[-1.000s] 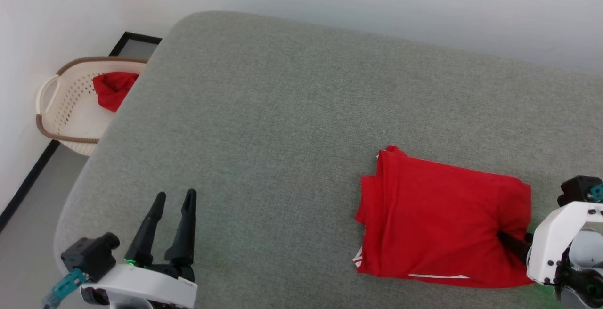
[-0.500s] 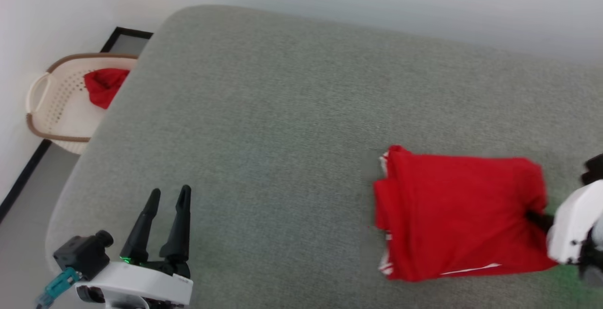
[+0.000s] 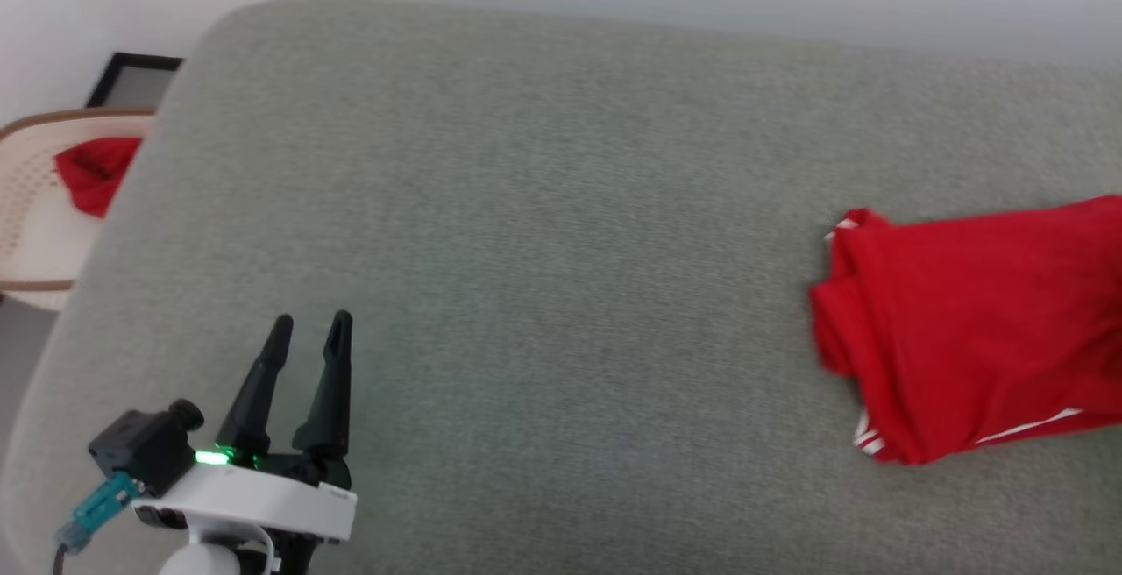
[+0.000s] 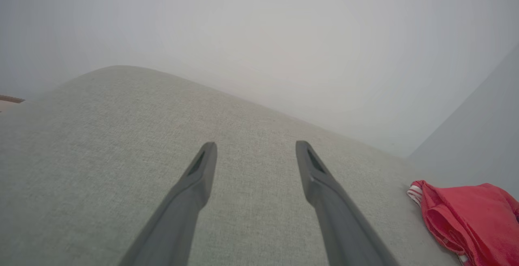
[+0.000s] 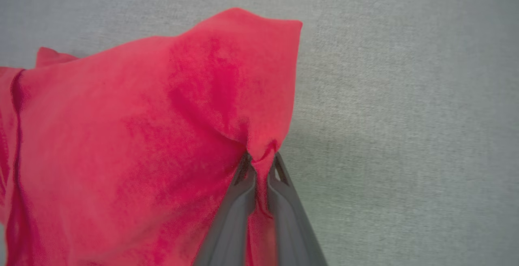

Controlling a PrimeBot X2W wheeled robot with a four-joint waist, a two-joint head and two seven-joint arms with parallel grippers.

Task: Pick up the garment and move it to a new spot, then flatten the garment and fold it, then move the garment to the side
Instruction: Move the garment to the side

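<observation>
The garment (image 3: pixel 973 330) is a folded red shirt with white stripe trim, lying at the right edge of the head view on the grey cushioned surface (image 3: pixel 543 233). It also shows at the lower right of the left wrist view, garment (image 4: pixel 470 217). In the right wrist view my right gripper (image 5: pixel 261 164) is shut on a pinched fold at the edge of the garment (image 5: pixel 142 136), which is pulled up into a peak. My left gripper (image 3: pixel 308 330) stands open at the lower left over bare cushion, far from the shirt; its fingers (image 4: pixel 198 176) hold nothing.
A cream perforated basket (image 3: pixel 31 233) with a small red cloth bundle (image 3: pixel 92 172) sits on the floor past the cushion's left edge. A pale wall runs along the back. The cushion's rounded corner lies at the upper left.
My right gripper has shut on the garment's edge and dragged it to the right. The head view has also turned, so the basket has slid toward the left edge. The left gripper stays open.
</observation>
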